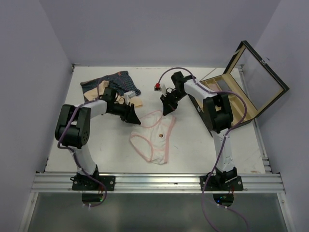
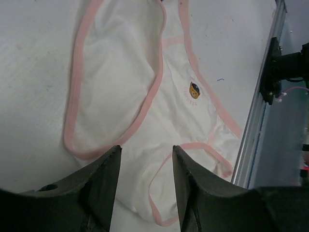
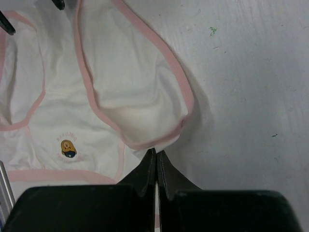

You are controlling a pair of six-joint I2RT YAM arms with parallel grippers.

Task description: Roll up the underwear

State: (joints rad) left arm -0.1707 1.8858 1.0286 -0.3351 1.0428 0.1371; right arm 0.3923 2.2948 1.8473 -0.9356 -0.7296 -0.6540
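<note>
White table [image 1: 203, 145] carries the pink-and-white underwear [image 1: 153, 137] at its middle. Wrist views resolve its bear print [image 2: 194, 90], a mere dot from above. Left gripper [image 2: 146, 151] angles down over it, jaws apart; right gripper [image 3: 156, 153] is pressed together at its hem.

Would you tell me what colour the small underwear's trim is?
Pink trim on the white underwear; clearest in left wrist view.

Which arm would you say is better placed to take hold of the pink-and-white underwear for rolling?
Left, probably. The left gripper stands open over the edge of the pink-and-white underwear, ready to close. The right gripper is shut at the pink hem; whether it holds cloth is unclear.
</note>
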